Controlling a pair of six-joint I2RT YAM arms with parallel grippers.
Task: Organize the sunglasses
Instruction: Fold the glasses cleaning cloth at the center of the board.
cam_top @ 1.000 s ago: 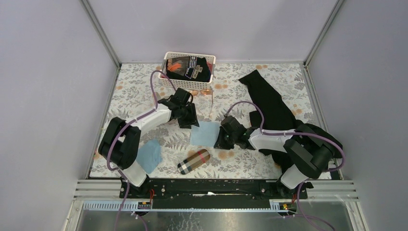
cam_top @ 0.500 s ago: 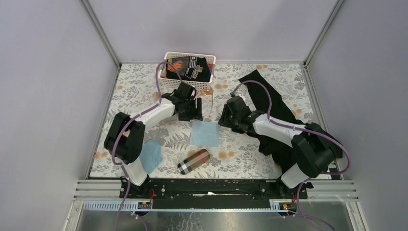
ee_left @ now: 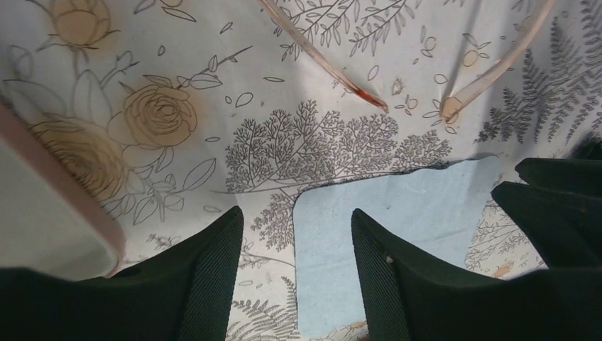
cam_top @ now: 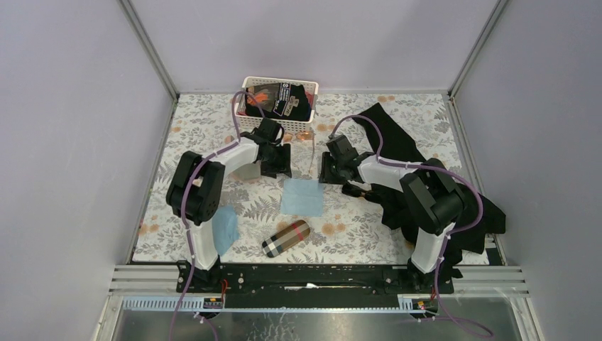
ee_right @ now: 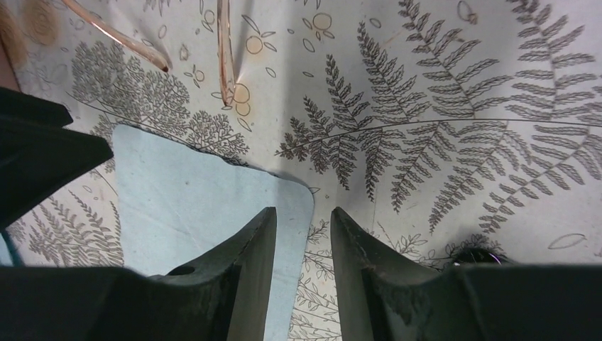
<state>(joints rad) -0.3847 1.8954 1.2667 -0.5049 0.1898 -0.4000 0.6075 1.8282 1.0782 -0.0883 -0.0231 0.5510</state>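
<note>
The wire-framed sunglasses (cam_top: 312, 145) lie on the floral tabletop near the basket. Their thin pale pink temple arms show at the top of the left wrist view (ee_left: 328, 62) and of the right wrist view (ee_right: 226, 57). A light-blue cloth (cam_top: 302, 197) is spread flat just on the near side of them. My left gripper (cam_top: 278, 162) hovers over the cloth's far left corner (ee_left: 397, 213), open and empty (ee_left: 297, 213). My right gripper (cam_top: 328, 169) is over the far right corner (ee_right: 192, 206), open by a narrow gap, nothing between its fingers (ee_right: 302, 211).
A white basket (cam_top: 250, 122) with dark items stands at the far middle. A plaid case (cam_top: 285, 238) lies near the front, a second blue cloth (cam_top: 226, 229) front left, a black cloth (cam_top: 405, 153) on the right. A pale pink-edged case (ee_left: 50, 213) sits by my left gripper.
Both grippers have drawn back from the blue cloth toward the far side and the sunglasses. The right jaws have opened wider. The cloth has stayed in place.
</note>
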